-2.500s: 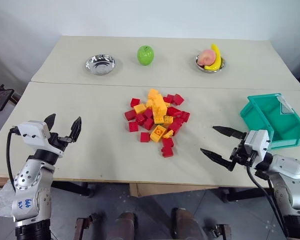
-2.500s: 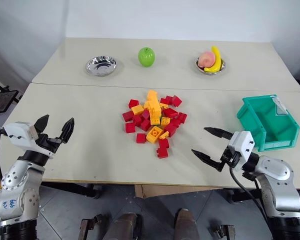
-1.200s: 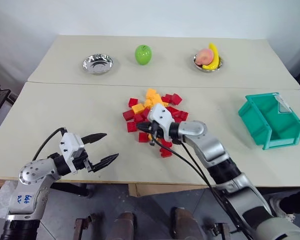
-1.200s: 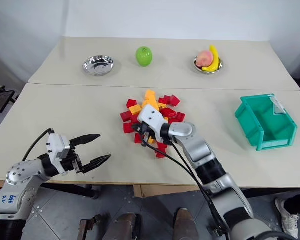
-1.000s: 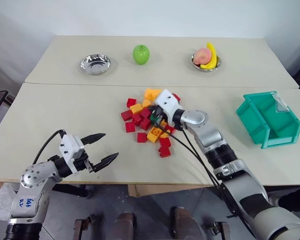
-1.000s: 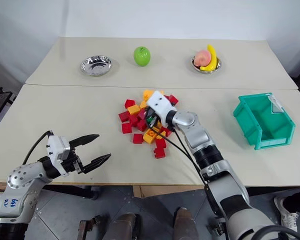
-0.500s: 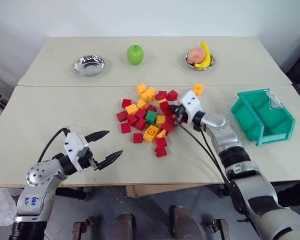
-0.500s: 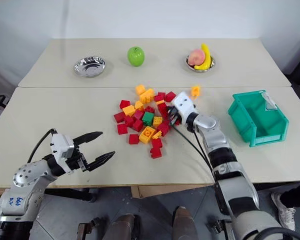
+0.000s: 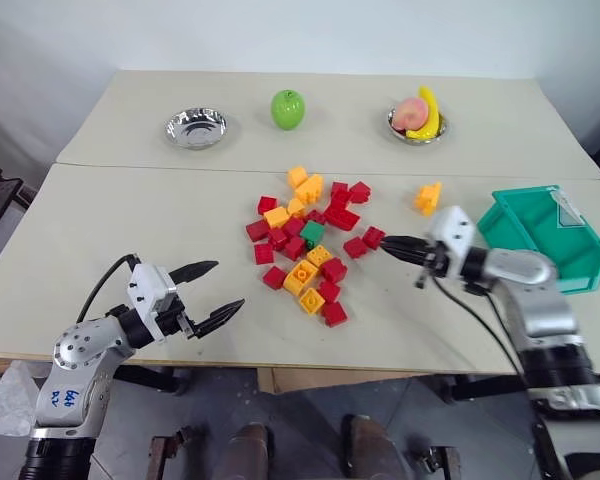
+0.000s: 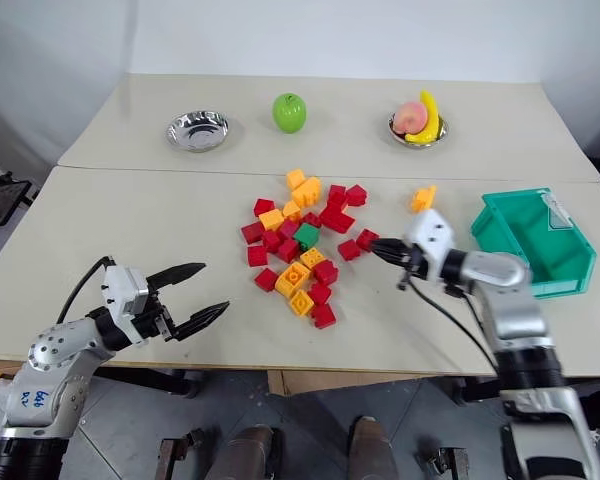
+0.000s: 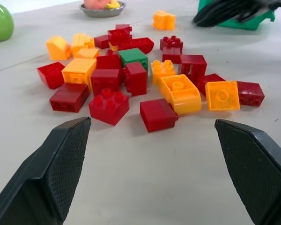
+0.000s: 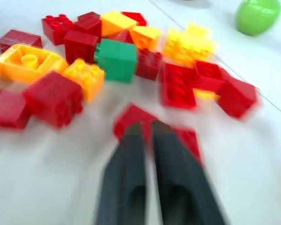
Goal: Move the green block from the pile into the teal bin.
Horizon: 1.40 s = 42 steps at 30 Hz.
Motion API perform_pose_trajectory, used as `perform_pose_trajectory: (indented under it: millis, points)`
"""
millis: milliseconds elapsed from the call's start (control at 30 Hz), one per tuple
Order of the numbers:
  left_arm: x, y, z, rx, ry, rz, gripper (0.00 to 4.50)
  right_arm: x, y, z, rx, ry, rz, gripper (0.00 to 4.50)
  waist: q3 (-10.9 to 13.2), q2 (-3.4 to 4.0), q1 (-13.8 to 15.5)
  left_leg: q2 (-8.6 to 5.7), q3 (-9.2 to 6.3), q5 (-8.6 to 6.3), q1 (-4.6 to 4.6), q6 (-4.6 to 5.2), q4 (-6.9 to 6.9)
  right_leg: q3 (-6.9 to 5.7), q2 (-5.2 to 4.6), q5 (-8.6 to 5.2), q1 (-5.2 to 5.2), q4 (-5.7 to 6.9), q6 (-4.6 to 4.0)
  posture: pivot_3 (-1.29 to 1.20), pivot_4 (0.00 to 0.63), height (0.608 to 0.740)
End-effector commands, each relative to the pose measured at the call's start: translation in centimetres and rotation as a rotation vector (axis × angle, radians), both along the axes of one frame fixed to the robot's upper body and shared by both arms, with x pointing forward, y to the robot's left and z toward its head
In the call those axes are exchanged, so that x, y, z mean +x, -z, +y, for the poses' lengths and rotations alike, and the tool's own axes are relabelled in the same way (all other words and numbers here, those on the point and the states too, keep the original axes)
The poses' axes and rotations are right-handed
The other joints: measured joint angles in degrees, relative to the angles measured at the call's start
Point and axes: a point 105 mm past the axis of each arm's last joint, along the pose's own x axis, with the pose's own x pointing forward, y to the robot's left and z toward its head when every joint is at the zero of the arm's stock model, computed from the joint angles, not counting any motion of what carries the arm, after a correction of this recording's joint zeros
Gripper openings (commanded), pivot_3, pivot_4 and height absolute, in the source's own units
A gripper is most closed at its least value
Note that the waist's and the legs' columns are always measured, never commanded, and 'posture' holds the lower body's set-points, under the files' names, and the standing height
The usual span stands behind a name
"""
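The green block [image 9: 312, 233] lies flat among the red and yellow bricks of the pile [image 9: 302, 262], which is spread loosely over the table's middle. It also shows in the right wrist view as the green block [image 12: 116, 58]. The teal bin [image 9: 555, 238] stands at the right edge of the table. My right gripper [image 9: 385, 242] hovers between the pile and the bin. It points at the pile, its fingers close together with nothing in them, and its tip is beside a red brick [image 9: 373, 237]. My left gripper [image 9: 230, 284] is open near the front left, well short of the pile.
A stray yellow brick [image 9: 427, 197] lies between the pile and the bin. Along the far side stand a steel bowl [image 9: 195, 127], a green apple [image 9: 289, 109] and a bowl of fruit [image 9: 418, 118]. The table's front edge runs just below my left gripper.
My right gripper swept out of the pile to the right, toward the bin. Bricks scattered, the green block came into the open, and a yellow brick was knocked right. The left arm turned its open gripper to the right.
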Motion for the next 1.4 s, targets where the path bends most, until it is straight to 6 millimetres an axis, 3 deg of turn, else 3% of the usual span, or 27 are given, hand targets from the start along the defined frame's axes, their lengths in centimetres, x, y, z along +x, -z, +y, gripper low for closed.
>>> perform_pose_trajectory:
  millis: [33, 100, 200, 300, 333, 600, 800, 1167, 1267, 1400]
  points:
    - [-0.4, -0.9, 1.6, 0.009, -0.025, -0.047, 4.5, -1.6, -1.4, -2.9, 0.036, 0.037, -0.034, 1.59, 0.0, 0.0, 0.0, 0.01, 0.01, 0.0, 0.01, 0.0, 0.0, 0.0, 0.0, 0.0, 0.01, -0.01, 0.0, 0.0, 0.15, 0.74]
    - [-0.6, -1.0, 2.1, 0.022, -0.026, -0.049, 4.5, -2.4, -0.9, -5.0, 0.006, 0.089, -0.026, 2.35, 0.0, 0.0, 0.0, 0.02, 0.06, 0.0, 0.03, 0.0, 0.0, 0.01, 0.01, 0.0, 0.02, 0.0, 0.0, 0.0, 0.15, 0.74]
    - [-0.5, -1.2, 2.2, 0.019, -0.021, -0.048, 4.5, -3.0, -0.2, -5.9, 0.023, 0.118, 0.023, 3.36, 0.0, 0.0, 0.0, 0.01, 0.09, -0.01, 0.03, 0.02, 0.01, 0.02, 0.0, 0.0, 0.03, -0.01, 0.0, 0.0, 0.15, 0.74]
    - [-0.5, -1.2, 2.1, 0.022, -0.011, -0.047, 4.5, -2.4, -0.5, -4.4, 0.046, 0.109, 0.016, 4.41, 0.0, 0.0, -0.2, 0.05, 0.13, -0.01, 0.11, 0.02, 0.02, 0.06, 0.01, 0.01, 0.08, 0.0, 0.0, 0.0, 0.15, 0.74]
    - [-0.5, -1.2, 2.0, 0.023, -0.004, -0.046, 4.5, -2.1, -0.6, -3.4, 0.055, 0.091, 0.033, 4.46, 0.0, 0.0, -0.2, 0.05, 0.13, -0.01, 0.12, 0.01, 0.02, 0.06, 0.02, 0.01, 0.07, 0.01, 0.0, 0.0, 0.15, 0.74]
    - [-0.5, -1.3, 0.4, 0.018, 0.046, -0.05, 4.5, 0.8, -1.8, 7.3, 0.059, -0.068, 0.112, 4.46, 0.0, 0.0, -0.6, 0.07, 0.06, 0.0, 0.1, -0.02, 0.02, 0.06, 0.02, 0.03, 0.03, 0.02, -0.02, 0.0, 0.15, 0.74]
    - [-0.9, -1.7, -0.2, 0.016, 0.071, -0.051, 4.5, 3.9, -1.2, 12.0, -0.016, -0.012, 0.153, 4.46, 0.0, 0.0, -0.3, 0.04, -0.05, -0.01, 0.02, -0.04, 0.02, 0.01, 0.02, 0.04, -0.05, 0.03, -0.04, 0.0, 0.15, 0.74]
    - [-1.6, -1.6, -0.6, 0.002, 0.062, -0.046, 4.5, 6.1, 0.1, 14.3, -0.082, 0.028, 0.151, 4.46, 0.0, 0.0, -1.0, 0.04, -0.01, -0.01, 0.0, -0.05, 0.01, 0.0, 0.04, 0.04, -0.09, 0.07, -0.05, 0.0, 0.15, 0.74]
    - [-1.6, -1.6, -0.7, -0.005, 0.057, -0.047, 4.5, 6.2, 0.1, 14.3, -0.079, 0.031, 0.155, 3.87, 0.0, 0.0, -1.4, 0.04, -0.02, -0.01, 0.0, -0.05, 0.0, -0.01, 0.04, 0.04, -0.09, 0.09, -0.06, 0.0, 0.15, 0.74]
    - [-1.6, -1.5, -0.8, -0.008, 0.055, -0.046, 4.5, 6.3, 0.0, 14.4, -0.065, 0.024, 0.153, 2.5, 0.0, 0.0, -1.4, 0.04, -0.02, -0.01, 0.0, -0.05, -0.01, 0.0, 0.04, 0.04, -0.1, 0.09, -0.06, 0.0, 0.15, 0.74]
